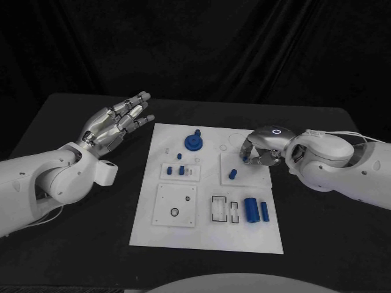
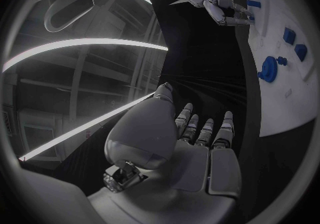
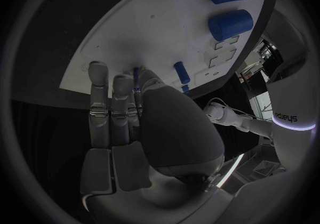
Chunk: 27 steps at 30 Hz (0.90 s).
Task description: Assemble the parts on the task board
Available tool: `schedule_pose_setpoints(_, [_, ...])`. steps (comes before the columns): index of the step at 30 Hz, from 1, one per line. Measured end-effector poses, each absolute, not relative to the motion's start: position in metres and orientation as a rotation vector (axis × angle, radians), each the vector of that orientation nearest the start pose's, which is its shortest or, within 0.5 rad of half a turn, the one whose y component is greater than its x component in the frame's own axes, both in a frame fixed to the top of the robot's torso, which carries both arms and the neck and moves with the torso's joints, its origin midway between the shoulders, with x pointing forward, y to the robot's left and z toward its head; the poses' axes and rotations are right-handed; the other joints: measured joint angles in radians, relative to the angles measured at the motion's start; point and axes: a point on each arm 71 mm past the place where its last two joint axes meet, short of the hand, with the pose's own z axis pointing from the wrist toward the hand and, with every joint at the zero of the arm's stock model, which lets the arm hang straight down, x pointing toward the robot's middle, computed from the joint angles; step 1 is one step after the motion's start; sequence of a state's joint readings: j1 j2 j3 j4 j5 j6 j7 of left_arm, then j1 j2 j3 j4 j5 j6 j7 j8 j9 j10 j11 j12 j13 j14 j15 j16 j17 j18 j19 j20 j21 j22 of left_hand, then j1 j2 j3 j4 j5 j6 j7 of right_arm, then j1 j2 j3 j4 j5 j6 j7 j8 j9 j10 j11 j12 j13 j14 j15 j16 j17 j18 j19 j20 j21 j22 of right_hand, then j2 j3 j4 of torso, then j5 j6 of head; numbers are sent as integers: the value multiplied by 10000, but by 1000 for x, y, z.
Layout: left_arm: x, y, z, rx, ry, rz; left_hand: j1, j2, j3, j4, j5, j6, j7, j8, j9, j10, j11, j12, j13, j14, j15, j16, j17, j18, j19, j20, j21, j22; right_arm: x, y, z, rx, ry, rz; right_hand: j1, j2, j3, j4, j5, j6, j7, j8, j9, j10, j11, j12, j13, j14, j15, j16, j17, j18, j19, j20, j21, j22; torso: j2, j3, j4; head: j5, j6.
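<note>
I am pinching a small blue peg (image 1: pixel 245 158) in my right hand (image 1: pixel 259 150) over the board's (image 1: pixel 209 235) right side. I am holding my left hand (image 1: pixel 116 122) spread and empty, left of the board.

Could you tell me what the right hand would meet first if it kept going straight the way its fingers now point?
Probably the small blue cylindrical part lying on the white task board: the right hand points its fingers down towards it. Depth is unclear, so they may touch the bare board beside it.
</note>
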State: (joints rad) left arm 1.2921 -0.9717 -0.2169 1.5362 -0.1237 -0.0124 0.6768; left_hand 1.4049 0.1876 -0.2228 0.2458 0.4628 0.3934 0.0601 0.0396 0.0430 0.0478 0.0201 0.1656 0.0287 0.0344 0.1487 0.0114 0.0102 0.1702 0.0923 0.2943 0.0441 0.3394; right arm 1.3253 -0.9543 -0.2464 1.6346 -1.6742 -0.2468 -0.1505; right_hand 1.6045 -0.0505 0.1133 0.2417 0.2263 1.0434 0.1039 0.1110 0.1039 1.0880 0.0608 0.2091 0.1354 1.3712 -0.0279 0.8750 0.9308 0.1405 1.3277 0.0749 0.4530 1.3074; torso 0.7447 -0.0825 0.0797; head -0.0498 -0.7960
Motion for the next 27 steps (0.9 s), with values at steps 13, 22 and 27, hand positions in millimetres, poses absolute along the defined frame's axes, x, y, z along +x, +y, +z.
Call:
schedule_pose_setpoints(13, [467, 253, -177, -7737, 14129, -18049, 230, 36, 34, -231, 329, 767, 271, 157, 79, 53, 228, 83, 1, 303, 302, 193, 79, -168, 662, 20, 235, 476, 455, -221, -200, -4573, 17140, 4559, 191, -179, 675, -114, -190, 357, 210, 53, 100, 545, 21, 1, -149, -5, 70, 0, 9, -2, 108, 39, 116, -1, -6, 1, 1, 38, -36])
schedule_pose_setpoints(22, [467, 253, -179, -7769, 14179, -18088, 323, 26, 57, -326, 407, 862, 294, 195, 88, 75, 320, 154, 9, 410, 410, 310, 109, -321, 841, 23, 276, 592, 456, -220, -200, -4584, 17080, 4616, 272, -263, 927, -199, -227, 681, 207, 131, 154, 916, 34, -70, -236, 28, 103, 0, -20, -1, 108, 39, 251, 7, -7, 7, 0, 58, -72])
schedule_pose_setpoints(27, [467, 253, -180, -7796, 14219, -18105, 341, 44, 109, -378, 456, 911, 344, 196, 88, 116, 361, 203, 13, 485, 408, 382, 126, -319, 965, 3, 314, 640, 456, -221, -201, -4559, 17012, 4656, 295, -289, 1022, -239, -231, 731, 196, 140, 178, 1022, -1, -108, -277, 28, 103, -79, -59, -2, 108, 39, 299, 7, -7, 11, 0, 68, -77])
